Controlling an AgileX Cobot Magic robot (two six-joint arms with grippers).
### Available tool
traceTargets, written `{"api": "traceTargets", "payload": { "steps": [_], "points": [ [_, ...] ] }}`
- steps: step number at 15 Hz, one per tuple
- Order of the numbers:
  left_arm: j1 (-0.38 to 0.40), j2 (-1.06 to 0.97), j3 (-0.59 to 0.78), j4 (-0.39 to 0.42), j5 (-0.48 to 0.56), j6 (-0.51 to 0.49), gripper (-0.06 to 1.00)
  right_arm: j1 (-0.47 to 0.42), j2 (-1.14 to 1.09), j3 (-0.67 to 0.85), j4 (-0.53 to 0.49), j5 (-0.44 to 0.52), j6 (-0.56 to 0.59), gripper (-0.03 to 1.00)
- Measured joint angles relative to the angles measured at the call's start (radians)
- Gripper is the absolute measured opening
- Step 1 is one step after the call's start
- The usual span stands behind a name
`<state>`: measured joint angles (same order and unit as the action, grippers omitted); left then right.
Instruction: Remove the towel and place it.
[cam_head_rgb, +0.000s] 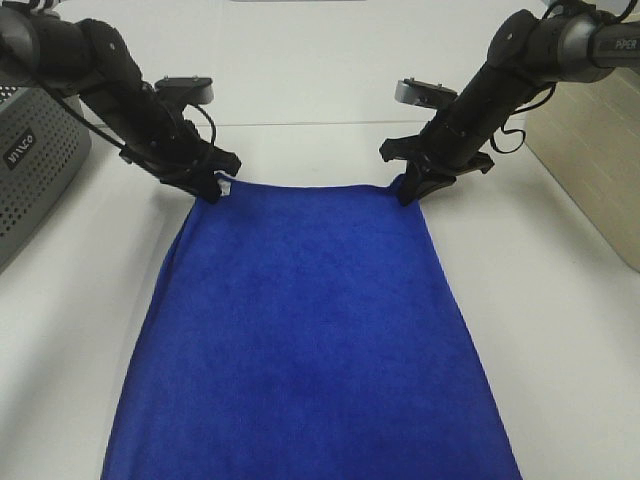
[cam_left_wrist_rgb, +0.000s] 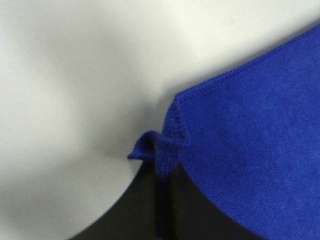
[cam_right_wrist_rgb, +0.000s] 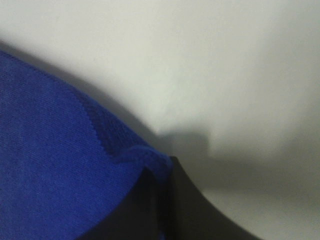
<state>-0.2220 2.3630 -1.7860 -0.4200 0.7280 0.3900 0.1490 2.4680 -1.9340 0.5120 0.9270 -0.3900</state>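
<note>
pinching the towel (cam_head_rgb: 300, 330) at its far corners, both arms' jaws clamped tight.

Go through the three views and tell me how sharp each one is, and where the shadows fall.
Exterior high view: sharp and evenly lit; the royal-blue plush towel shows soft mottling, no glare. Left wrist view: stitched hem crisp near the left gripper, the white table smooth and featureless, with a soft shadow beside the corner. Right wrist view: softer, with a dark shadow along the towel's edge by the right gripper.
</note>
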Motion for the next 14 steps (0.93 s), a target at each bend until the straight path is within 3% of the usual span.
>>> {"api": "traceTargets", "payload": {
  "steps": [6, 10, 14],
  "points": [
    [0.0, 0.0, -0.173, 0.031, -0.069, 0.0, 0.01, 0.0, -0.001, -0.188, -0.001, -0.084, -0.001, 0.02],
    [0.0, 0.0, -0.222, 0.048, -0.163, 0.0, 0.01, 0.0, -0.002, -0.231, -0.001, -0.166, -0.016, 0.02],
    [0.0, 0.034, -0.224, 0.06, -0.265, 0.001, 0.01, 0.0, -0.002, -0.231, 0.064, -0.266, -0.141, 0.02]
  ]
}}
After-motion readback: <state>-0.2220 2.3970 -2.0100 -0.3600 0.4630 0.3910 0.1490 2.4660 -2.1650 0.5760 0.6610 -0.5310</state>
